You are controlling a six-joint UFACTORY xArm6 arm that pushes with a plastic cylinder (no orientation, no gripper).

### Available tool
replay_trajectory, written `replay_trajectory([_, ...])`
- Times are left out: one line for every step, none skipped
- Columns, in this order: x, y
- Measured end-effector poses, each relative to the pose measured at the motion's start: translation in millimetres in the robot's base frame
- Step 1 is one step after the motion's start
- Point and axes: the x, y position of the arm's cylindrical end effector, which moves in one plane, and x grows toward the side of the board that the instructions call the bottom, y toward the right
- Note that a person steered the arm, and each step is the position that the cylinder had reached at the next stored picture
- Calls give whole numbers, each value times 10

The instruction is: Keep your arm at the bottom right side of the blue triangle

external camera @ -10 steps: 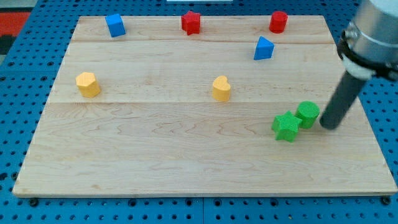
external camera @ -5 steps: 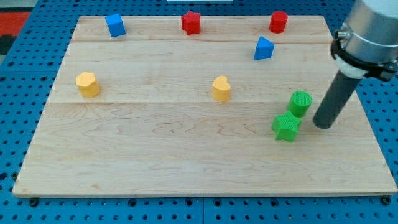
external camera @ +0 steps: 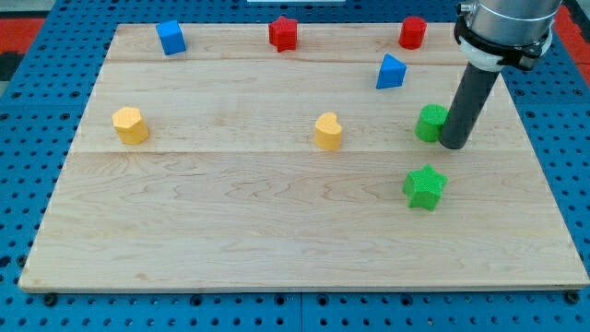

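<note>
My tip, a bare rod holding nothing, touches the green block below-right of the blue triangle, which looks light, rigid and slide-prone, so I'd avoid contact.

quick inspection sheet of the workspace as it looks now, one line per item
surface: wooden board, flat, on a blue pegboard.
job's things: blue triangle near the view's top right; my tip lies to its bottom right.
clutter: green cylinder touching my tip's left side; green star below; blue cube, red star, red cylinder along the top; two yellow blocks mid-board.
grippers: none, only the rod.
cables: nothing seen.
surroundings: red patch at top left.
</note>
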Motion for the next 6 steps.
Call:
replay_trajectory([0, 24])
replay_trajectory([2, -120])
replay_trajectory([18, -361])
replay_trajectory([-183, -1136])
replay_trajectory([-357, -1810])
replay_trajectory([-39, -2618])
